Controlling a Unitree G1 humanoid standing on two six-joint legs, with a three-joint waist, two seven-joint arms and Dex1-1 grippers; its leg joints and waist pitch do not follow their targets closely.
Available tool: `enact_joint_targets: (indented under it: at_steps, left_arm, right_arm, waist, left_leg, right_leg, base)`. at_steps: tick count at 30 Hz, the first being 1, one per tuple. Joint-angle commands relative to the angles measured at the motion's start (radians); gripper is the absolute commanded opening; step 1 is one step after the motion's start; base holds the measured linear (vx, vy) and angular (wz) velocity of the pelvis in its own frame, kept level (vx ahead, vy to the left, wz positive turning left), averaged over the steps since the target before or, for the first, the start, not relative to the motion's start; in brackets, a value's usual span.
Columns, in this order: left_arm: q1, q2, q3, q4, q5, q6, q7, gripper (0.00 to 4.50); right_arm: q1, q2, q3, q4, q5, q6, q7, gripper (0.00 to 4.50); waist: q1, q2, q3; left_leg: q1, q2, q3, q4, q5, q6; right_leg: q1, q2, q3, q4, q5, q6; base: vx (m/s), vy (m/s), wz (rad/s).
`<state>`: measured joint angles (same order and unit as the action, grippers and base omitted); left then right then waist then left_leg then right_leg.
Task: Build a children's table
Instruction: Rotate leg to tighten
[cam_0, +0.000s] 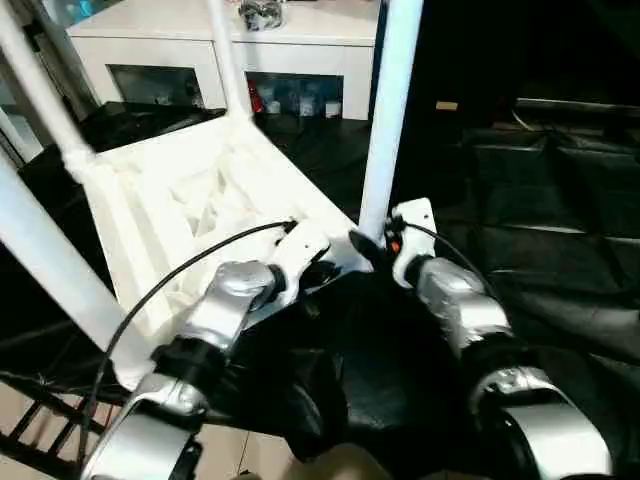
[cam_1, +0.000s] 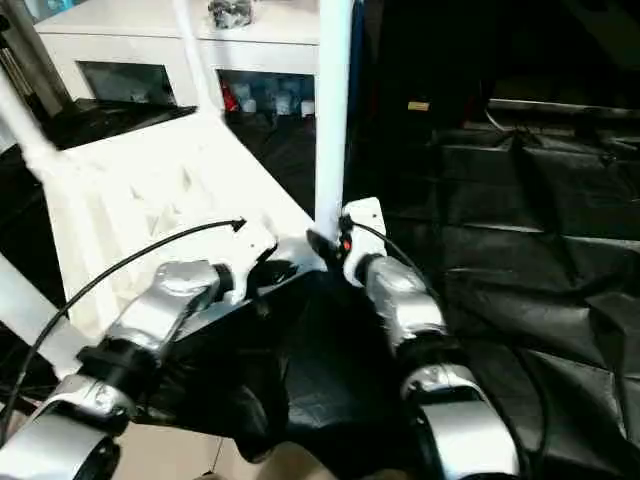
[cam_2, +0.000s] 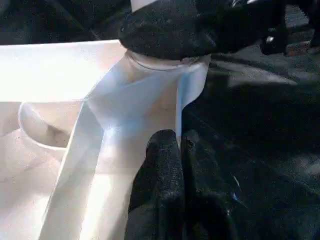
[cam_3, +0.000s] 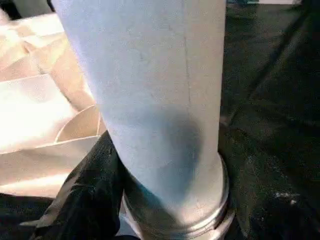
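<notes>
Gripping the near-right leg (cam_0: 388, 120) just above its corner socket (cam_2: 165, 95), the right tool (cam_0: 372, 246) is clamped around the tube, likely to steady or push it home; its black fingers wrap the leg right at the collar. The left tool (cam_0: 318, 272) is clenched, fingers (cam_2: 160, 190) pressed against the thin rim wall of the tabletop (cam_0: 190, 200) just beside that socket, probably bracing the top so it doesn't slide. The tabletop lies upside down, ribbed underside up, on black sheeting (cam_0: 540, 200) over a work table. Other legs (cam_0: 45, 260) already stand in their corners. The tabletop is white moulded plastic, with thin ribs and rounded corners. Each leg is a smooth matte tube, and the gripped one has a ringed collar (cam_3: 200, 220). A white cabinet (cam_0: 220, 50) stands behind.
</notes>
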<state>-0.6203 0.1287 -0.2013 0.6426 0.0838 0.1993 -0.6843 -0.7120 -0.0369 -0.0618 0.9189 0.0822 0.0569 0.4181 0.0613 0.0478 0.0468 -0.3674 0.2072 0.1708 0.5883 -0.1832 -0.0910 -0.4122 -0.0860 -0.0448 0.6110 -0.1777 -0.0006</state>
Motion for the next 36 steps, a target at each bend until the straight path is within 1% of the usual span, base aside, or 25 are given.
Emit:
enact_joint_targets:
  at_steps: [1, 2, 3, 5, 7, 8, 9, 10, 12, 13, 14, 15, 18, 20, 22, 23, 24, 25, 26, 28, 30, 32, 33, 34, 36]
  left_arm:
    - [-0.032, -0.054, -0.012, -0.025, -0.037, -0.047, -0.006, 0.0]
    - [-0.03, -0.053, -0.014, -0.028, -0.039, -0.048, -0.013, 0.0]
    - [-0.026, -0.046, -0.016, -0.034, -0.042, -0.049, -0.029, 0.0]
    - [-0.016, -0.032, -0.017, -0.046, -0.046, -0.051, -0.064, 0.0]
    - [-0.007, -0.019, -0.023, -0.057, -0.052, -0.061, -0.096, 0.0]
    - [-0.003, -0.014, -0.024, -0.062, -0.055, -0.061, -0.106, 0.0]
    - [0.003, -0.006, -0.024, -0.069, -0.059, -0.062, -0.12, 0.0]
    - [0.008, 0.004, -0.025, -0.076, -0.062, -0.064, -0.136, 0.0]
    - [0.019, 0.024, -0.025, -0.089, -0.067, -0.065, -0.167, 0.0]
    - [0.026, 0.038, -0.024, -0.097, -0.072, -0.067, -0.192, 0.0]
    - [0.028, 0.044, -0.024, -0.101, -0.074, -0.068, -0.203, 0.0]
    - [0.032, 0.054, -0.025, -0.107, -0.077, -0.068, -0.222, 0.0]
    - [0.05, 0.089, -0.031, -0.134, -0.095, -0.079, -0.299, 0.0]
    - [0.063, 0.112, -0.035, -0.155, -0.11, -0.079, -0.348, 0.0]
    - [0.08, 0.143, -0.045, -0.181, -0.123, -0.073, -0.406, 0.0]
    - [0.093, 0.168, -0.052, -0.201, -0.131, -0.065, -0.45, 0.0]
    - [0.093, 0.168, -0.052, -0.201, -0.131, -0.065, -0.45, 0.0]
    - [0.1, 0.18, -0.056, -0.211, -0.136, -0.062, -0.471, 0.0]
    - [0.108, 0.195, -0.057, -0.222, -0.143, -0.059, -0.494, 0.0]
    - [0.121, 0.219, -0.057, -0.238, -0.155, -0.05, -0.533, 0.0]
    - [0.127, 0.228, -0.057, -0.242, -0.155, -0.054, -0.544, 0.0]
    - [0.131, 0.235, -0.056, -0.248, -0.162, -0.047, -0.555, 0.0]
    - [0.132, 0.237, -0.057, -0.248, -0.163, -0.046, -0.557, 0.0]
    - [0.133, 0.24, -0.057, -0.249, -0.165, -0.044, -0.559, 0.0]
    - [0.136, 0.244, -0.056, -0.254, -0.164, -0.042, -0.564, 0.0]
  right_arm:
    - [0.006, 0.072, 0.055, 0.057, -0.005, 0.025, 0.047, 2.84]
    - [0.004, 0.07, 0.055, 0.057, -0.005, 0.014, 0.053, 3.19]
    - [0.002, 0.064, 0.056, 0.052, -0.002, 0.01, 0.075, 3.19]
    - [-0.005, 0.043, 0.057, 0.048, -0.008, -0.009, 0.1, 3.24]
    - [-0.007, 0.026, 0.06, 0.04, -0.006, -0.015, 0.125, 3.45]
    - [-0.008, 0.017, 0.06, 0.037, -0.005, -0.017, 0.133, 3.66]
    - [-0.011, 0.003, 0.061, 0.034, -0.008, -0.023, 0.148, 3.67]
    - [-0.013, -0.013, 0.063, 0.027, -0.009, -0.025, 0.175, 3.67]
    - [-0.007, -0.048, 0.075, 0.0, -0.004, -0.029, 0.268, 3.87]
    - [0.004, -0.074, 0.092, -0.026, -0.001, -0.028, 0.344, 3.87]
    - [0.009, -0.086, 0.1, -0.037, 0.0, -0.026, 0.376, 3.87]
    - [0.017, -0.105, 0.114, -0.053, -0.002, -0.029, 0.423, 3.87]
    - [0.044, -0.16, 0.144, -0.098, 0.001, -0.019, 0.56, 3.87]
    - [0.055, -0.187, 0.154, -0.114, 0.005, -0.015, 0.616, 3.87]
    - [0.067, -0.213, 0.162, -0.135, 0.018, -0.017, 0.68, 3.87]
    - [0.074, -0.229, 0.167, -0.148, 0.03, -0.012, 0.723, 3.87]
    - [0.074, -0.229, 0.167, -0.148, 0.03, -0.012, 0.723, 3.87]
    - [0.077, -0.237, 0.169, -0.154, 0.036, -0.007, 0.747, 3.87]
    - [0.081, -0.245, 0.172, -0.162, 0.043, -0.001, 0.772, 3.87]
    - [0.087, -0.256, 0.175, -0.176, 0.051, 0.008, 0.808, 3.54]
    - [0.093, -0.26, 0.177, -0.189, 0.053, 0.013, 0.82, 3.54]
    - [0.097, -0.264, 0.181, -0.195, 0.053, 0.017, 0.833, 3.47]
    - [0.098, -0.264, 0.181, -0.196, 0.053, 0.019, 0.836, 3.26]
    - [0.099, -0.265, 0.183, -0.197, 0.053, 0.021, 0.84, 3.15]
    - [0.104, -0.265, 0.186, -0.202, 0.054, 0.022, 0.844, 3.07]
  waist:
    - [0.003, -0.009, -0.067]
    - [0.004, -0.014, -0.067]
    - [0.003, -0.012, -0.065]
    - [0.004, -0.014, -0.065]
    - [0.003, -0.014, -0.065]
    - [0.002, -0.013, -0.067]
    - [0.004, -0.013, -0.069]
    - [0.004, -0.013, -0.07]
    - [0.007, -0.012, -0.072]
    - [0.009, -0.009, -0.071]
    - [0.014, -0.011, -0.072]
    - [0.019, -0.01, -0.071]
    - [0.03, -0.012, -0.07]
    - [0.033, -0.014, -0.07]
    - [0.032, -0.012, -0.069]
    - [0.032, -0.013, -0.067]
    - [0.034, -0.013, -0.069]
    - [0.033, -0.012, -0.067]
    - [0.033, -0.01, -0.068]
    - [0.033, -0.011, -0.068]
    - [0.032, -0.01, -0.068]
    - [0.03, -0.011, -0.067]
    - [0.031, -0.011, -0.068]
    - [0.03, -0.01, -0.067]
    - [0.03, -0.009, -0.068]
  left_leg:
    - [0.0, 0.005, 0.004, -0.067, -0.194, 0.044]
    - [-0.001, 0.005, 0.005, -0.067, -0.191, 0.051]
    - [0.0, 0.005, 0.005, -0.067, -0.2, 0.054]
    - [0.0, 0.006, 0.005, -0.068, -0.201, 0.057]
    - [-0.001, 0.006, 0.005, -0.067, -0.197, 0.06]
    - [-0.001, 0.006, 0.005, -0.066, -0.187, 0.063]
    - [-0.001, 0.007, 0.005, -0.063, -0.169, 0.069]
    - [-0.003, 0.007, 0.005, -0.062, -0.159, 0.074]
    - [-0.003, 0.008, 0.006, -0.058, -0.142, 0.096]
    - [-0.001, 0.009, 0.008, -0.057, -0.144, 0.102]
    - [-0.002, 0.009, 0.009, -0.055, -0.138, 0.11]
    - [-0.002, 0.011, 0.009, -0.055, -0.136, 0.114]
    - [-0.001, 0.014, 0.01, -0.054, -0.138, 0.115]
    - [-0.003, 0.014, 0.009, -0.055, -0.141, 0.114]
    - [-0.001, 0.016, 0.009, -0.056, -0.153, 0.111]
    - [0.0, 0.016, 0.01, -0.058, -0.167, 0.106]
    - [0.001, 0.018, 0.009, -0.058, -0.167, 0.104]
    - [0.001, 0.018, 0.009, -0.059, -0.167, 0.101]
    - [0.003, 0.018, 0.009, -0.059, -0.17, 0.097]
    - [0.0, 0.017, 0.009, -0.06, -0.17, 0.095]
    - [0.0, 0.016, 0.009, -0.059, -0.165, 0.095]
    - [0.0, 0.016, 0.009, -0.059, -0.169, 0.092]
    - [0.001, 0.016, 0.009, -0.06, -0.168, 0.089]
    - [0.001, 0.016, 0.009, -0.06, -0.169, 0.088]
    - [0.001, 0.016, 0.008, -0.06, -0.162, 0.086]
  right_leg:
    - [0.056, -0.04, 0.024, -0.073, -0.182, -0.226]
    - [0.056, -0.041, 0.024, -0.073, -0.175, -0.231]
    - [0.056, -0.042, 0.024, -0.075, -0.192, -0.231]
    - [0.056, -0.042, 0.024, -0.075, -0.197, -0.231]
    - [0.056, -0.043, 0.024, -0.075, -0.191, -0.233]
    - [0.058, -0.042, 0.024, -0.071, -0.171, -0.238]
    - [0.058, -0.042, 0.025, -0.067, -0.132, -0.249]
    - [0.06, -0.042, 0.025, -0.065, -0.111, -0.255]
    - [0.061, -0.041, 0.022, -0.06, -0.061, -0.275]
    - [0.058, -0.04, 0.022, -0.06, -0.057, -0.28]
    - [0.061, -0.038, 0.021, -0.057, -0.044, -0.284]
    - [0.06, -0.038, 0.02, -0.056, -0.042, -0.286]
    - [0.059, -0.039, 0.021, -0.055, -0.053, -0.286]
    - [0.059, -0.041, 0.021, -0.054, -0.062, -0.285]
    - [0.056, -0.041, 0.021, -0.056, -0.084, -0.285]
    - [0.054, -0.04, 0.021, -0.058, -0.104, -0.286]
    - [0.056, -0.042, 0.022, -0.057, -0.104, -0.284]
    - [0.053, -0.04, 0.022, -0.058, -0.107, -0.284]
    - [0.052, -0.04, 0.022, -0.057, -0.106, -0.286]
    - [0.055, -0.039, 0.021, -0.056, -0.104, -0.287]
    - [0.055, -0.04, 0.021, -0.055, -0.092, -0.285]
    - [0.054, -0.04, 0.021, -0.057, -0.103, -0.283]
    - [0.054, -0.041, 0.022, -0.057, -0.111, -0.282]
    - [0.054, -0.041, 0.022, -0.058, -0.114, -0.282]
    - [0.055, -0.04, 0.021, -0.056, -0.106, -0.281]
  base:
    - [0.0, 0.0, 0.0]
    - [0.0, 0.0, 0.0]
    - [0.0, 0.0, 0.0]
    - [0.0, 0.0, 0.0]
    - [0.0, 0.0, 0.0]
    - [0.0, 0.0, 0.0]
    - [0.0, 0.0, 0.0]
    - [0.0, 0.0, 0.0]
    - [0.0, 0.0, 0.0]
    - [0.0, 0.0, 0.0]
    - [0.0, 0.0, 0.0]
    - [0.0, 0.0, 0.0]
    - [0.0, 0.0, 0.0]
    - [0.0, 0.0, 0.0]
    - [0.0, 0.0, 0.0]
    - [0.0, 0.0, 0.0]
    - [0.0, 0.0, 0.0]
    - [0.0, 0.0, 0.0]
    - [0.0, 0.0, 0.0]
    - [0.0, 0.0, 0.0]
    - [0.0, 0.0, 0.0]
    - [0.0, 0.0, 0.0]
    - [0.0, 0.0, 0.0]
    - [0.0, 0.0, 0.0]
    - [0.0, 0.0, 0.0]
